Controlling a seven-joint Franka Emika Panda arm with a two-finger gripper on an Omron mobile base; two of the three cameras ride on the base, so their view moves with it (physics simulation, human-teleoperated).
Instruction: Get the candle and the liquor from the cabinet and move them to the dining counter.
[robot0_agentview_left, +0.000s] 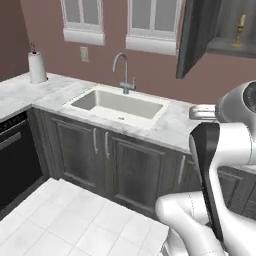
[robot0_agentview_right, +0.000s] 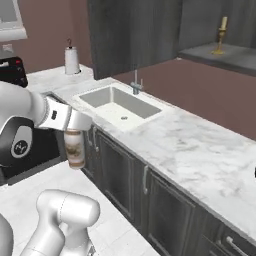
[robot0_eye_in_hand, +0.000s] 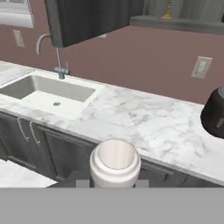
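The hand (robot0_agentview_right: 75, 131) held the liquor (robot0_agentview_right: 75, 148) by its neck, bottle hanging upright before the sink (robot0_agentview_right: 120, 107) tabletop. Up and beyond, the candle (robot0_agentview_right: 221, 35) stood upright on the open cabinet (robot0_agentview_right: 215, 52) shelf, well apart.

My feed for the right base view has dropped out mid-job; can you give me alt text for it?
The white arm's two-finger gripper holds the cream-white bulbous liquor bottle upright by its neck, out over the floor in front of the marble sink worktop. Top right, the pale-yellow candle in a brass holder stands in the open dark grey wall cabinet.
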